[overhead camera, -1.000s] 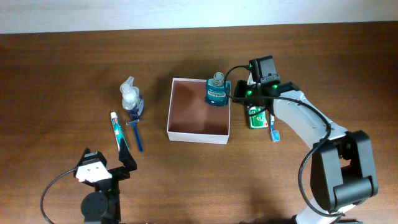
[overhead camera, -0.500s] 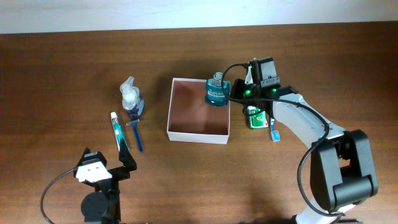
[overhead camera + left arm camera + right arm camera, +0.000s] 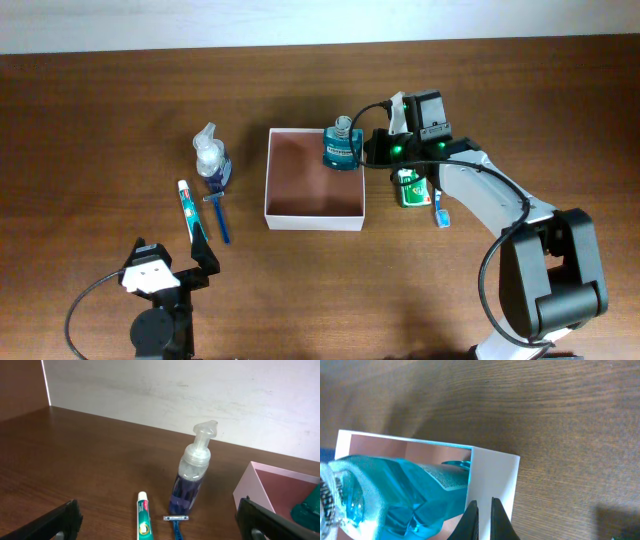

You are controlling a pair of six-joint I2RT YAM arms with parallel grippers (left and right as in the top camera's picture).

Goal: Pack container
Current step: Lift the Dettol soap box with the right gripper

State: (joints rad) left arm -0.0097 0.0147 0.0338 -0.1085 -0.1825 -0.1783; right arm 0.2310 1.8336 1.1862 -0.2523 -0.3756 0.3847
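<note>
We read this as a robotics lab bench: a brown wooden table (image 3: pixel 100 100), a plain white wall (image 3: pixel 200 390) along the upper edge, the left arm (image 3: pixel 155 290) based at lower left and the right arm (image 3: pixel 545 260) at lower right.

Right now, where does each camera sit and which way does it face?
Overhead: above the table, looking straight down on the container; both arms show, the left gripper at the near edge and the right gripper by the box.
Left wrist: low, facing across the table at the pump bottle, toothpaste and razor; its own fingertips sit in the lower corners.
Right wrist: looks along its near-shut fingers at the container's white wall.
Shared: all three views show the container and the teal mouthwash bottle.
</note>
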